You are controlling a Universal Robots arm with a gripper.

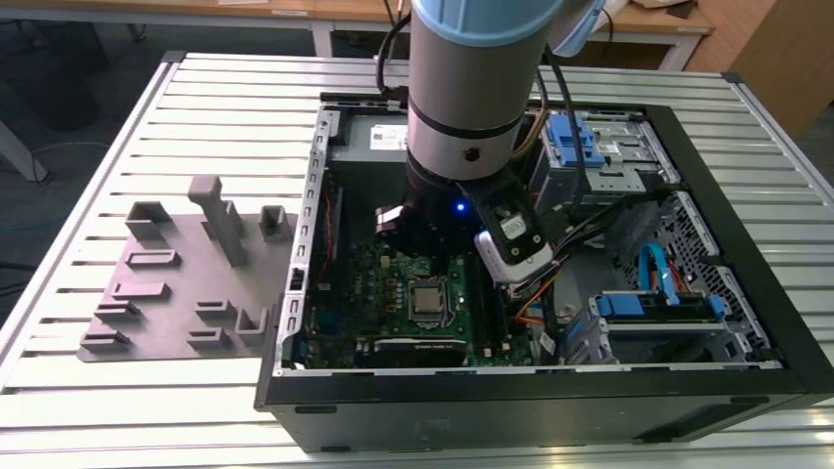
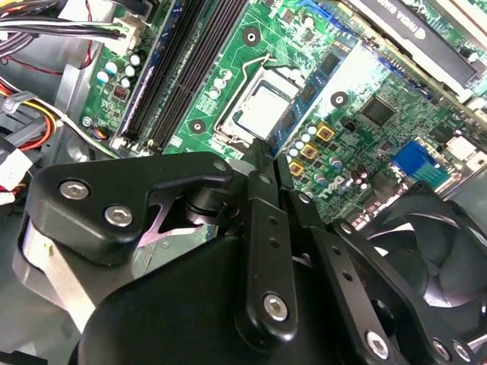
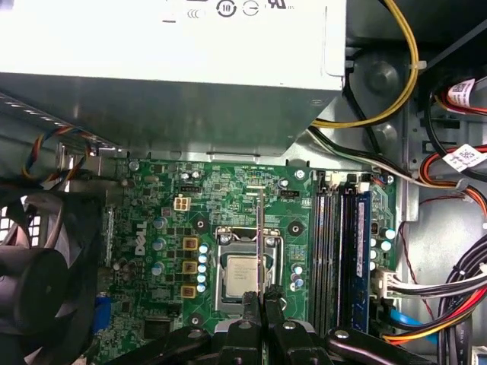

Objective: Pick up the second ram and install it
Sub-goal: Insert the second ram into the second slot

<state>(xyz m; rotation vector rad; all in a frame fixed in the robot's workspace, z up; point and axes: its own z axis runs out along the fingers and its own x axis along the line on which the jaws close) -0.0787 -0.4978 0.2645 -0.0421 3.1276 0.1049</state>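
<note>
In the first wrist view the second ram (image 3: 261, 243) shows edge-on as a thin dark strip running out from my gripper (image 3: 263, 301), whose fingers are shut on it. It hangs over the CPU socket (image 3: 245, 275), off to one side of the memory slots (image 3: 333, 258). Another memory stick (image 3: 364, 258) stands seated in the outermost slot. In the second wrist view my gripper (image 2: 271, 160) hovers above the green motherboard (image 2: 365, 129), with the socket just beyond the fingertips and the black slots (image 2: 183, 68) further off. In the exterior view the arm (image 1: 463, 147) reaches down into the open computer case (image 1: 521, 391).
The grey power supply (image 3: 167, 76) sits beyond the board. A black fan (image 3: 38, 281) lies on one side of the gripper and bundled cables (image 3: 449, 289) on the other, past the slots. A grey fixture plate (image 1: 183, 283) rests on the table at the exterior view's left.
</note>
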